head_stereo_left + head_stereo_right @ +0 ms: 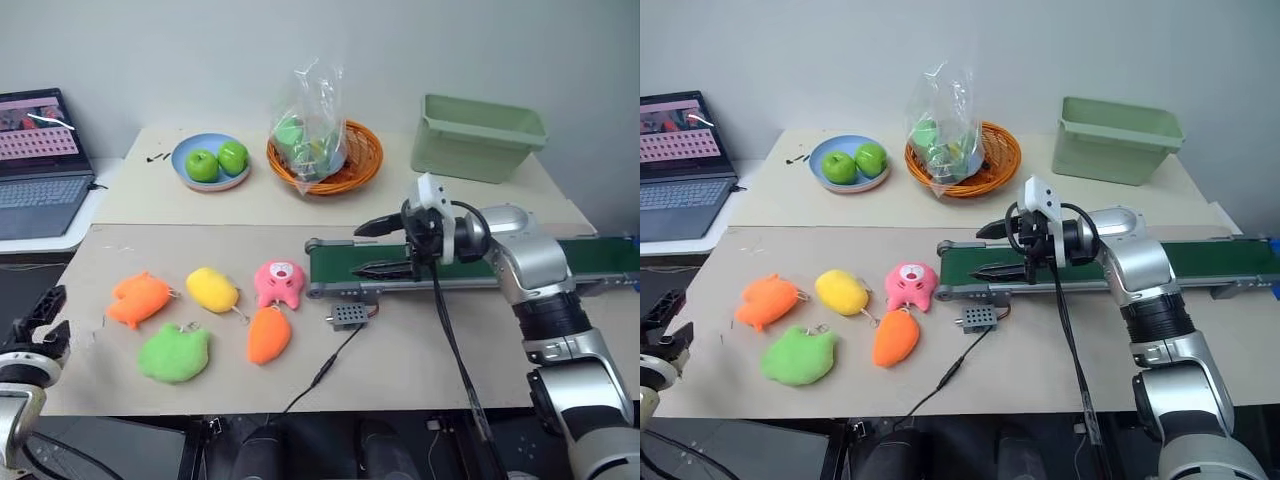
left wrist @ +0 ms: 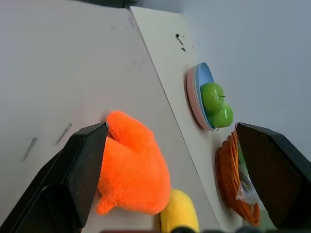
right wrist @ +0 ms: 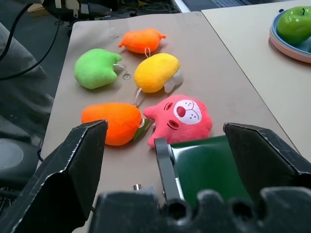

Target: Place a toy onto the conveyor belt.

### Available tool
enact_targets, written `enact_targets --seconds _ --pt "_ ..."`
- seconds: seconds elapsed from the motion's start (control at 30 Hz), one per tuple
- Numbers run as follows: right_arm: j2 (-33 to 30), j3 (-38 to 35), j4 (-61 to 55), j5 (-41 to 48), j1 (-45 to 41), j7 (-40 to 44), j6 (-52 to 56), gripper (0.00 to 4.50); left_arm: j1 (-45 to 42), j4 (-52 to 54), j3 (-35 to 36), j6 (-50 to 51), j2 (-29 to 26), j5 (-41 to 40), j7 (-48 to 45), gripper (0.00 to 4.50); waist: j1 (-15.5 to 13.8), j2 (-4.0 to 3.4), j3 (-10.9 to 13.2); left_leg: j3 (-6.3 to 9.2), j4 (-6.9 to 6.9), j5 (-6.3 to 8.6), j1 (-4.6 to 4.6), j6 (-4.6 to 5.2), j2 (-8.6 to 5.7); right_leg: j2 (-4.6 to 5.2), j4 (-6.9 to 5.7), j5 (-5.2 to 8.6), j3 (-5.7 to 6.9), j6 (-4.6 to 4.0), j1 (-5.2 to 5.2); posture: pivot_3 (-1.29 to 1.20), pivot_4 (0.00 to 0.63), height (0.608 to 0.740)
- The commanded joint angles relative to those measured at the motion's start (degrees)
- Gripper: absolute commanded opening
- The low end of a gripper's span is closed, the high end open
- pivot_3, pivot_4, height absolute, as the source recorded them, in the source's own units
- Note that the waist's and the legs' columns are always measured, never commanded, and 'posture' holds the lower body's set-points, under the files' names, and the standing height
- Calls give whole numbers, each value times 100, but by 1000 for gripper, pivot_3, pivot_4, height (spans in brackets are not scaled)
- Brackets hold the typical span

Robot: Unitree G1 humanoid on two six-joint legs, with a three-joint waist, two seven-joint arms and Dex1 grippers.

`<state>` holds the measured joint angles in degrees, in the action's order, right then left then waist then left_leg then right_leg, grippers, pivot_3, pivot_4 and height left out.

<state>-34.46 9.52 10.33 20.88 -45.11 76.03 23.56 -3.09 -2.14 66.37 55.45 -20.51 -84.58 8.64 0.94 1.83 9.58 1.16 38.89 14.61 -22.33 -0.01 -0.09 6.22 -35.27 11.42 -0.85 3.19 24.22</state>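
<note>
Fuzzy orange toy (image 1: 139, 298) lies flat on the table—well apart from the green conveyor belt (image 1: 372, 262), seemingly bare.

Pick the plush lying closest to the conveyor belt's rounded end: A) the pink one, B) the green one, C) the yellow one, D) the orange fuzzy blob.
A: the pink plush lies right beside the conveyor belt's rounded end, while the yellow plush, green plush and orange toy lie farther off.

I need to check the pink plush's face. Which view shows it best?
The right wrist view: the pink plush lies close, face up, eyes and snout plain. Both head views show it smaller, beside the conveyor belt's end, next to the carrot plush.
</note>
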Motion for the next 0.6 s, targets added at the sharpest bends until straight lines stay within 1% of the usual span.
enact_targets --seconds 0.03,0.17,0.3,0.6 --pt "-114 -161 -169 1 -106 16 -89 4500 35 -79 -170 -169 21 -601 252 4465 -12 0 0 0 0 0 0 0 0 0 0 0 0 0 0 0 150 740" --pt "-144 -163 -163 -25 -121 -18 -83 4500 -96 -490 -487 -415 -94 -513 386 4465 -20 0 0 -1 1 -1 6 -2 -1 -2 -2 0 1 -1 -5 0 150 740" --pt "-171 -168 -141 -95 -148 -67 -124 4500 -244 -1012 -810 -610 -222 -251 289 4465 -20 0 0 -4 0 -2 3 -3 -4 -3 2 0 2 -1 -5 0 150 740" --pt "-296 -222 -356 -82 -50 -130 1 4500 -466 -1743 -1286 -963 -132 198 -199 4465 -43 -14 -7 -43 -1 -3 11 -4 -3 -3 -4 0 4 -1 -11 0 150 740"
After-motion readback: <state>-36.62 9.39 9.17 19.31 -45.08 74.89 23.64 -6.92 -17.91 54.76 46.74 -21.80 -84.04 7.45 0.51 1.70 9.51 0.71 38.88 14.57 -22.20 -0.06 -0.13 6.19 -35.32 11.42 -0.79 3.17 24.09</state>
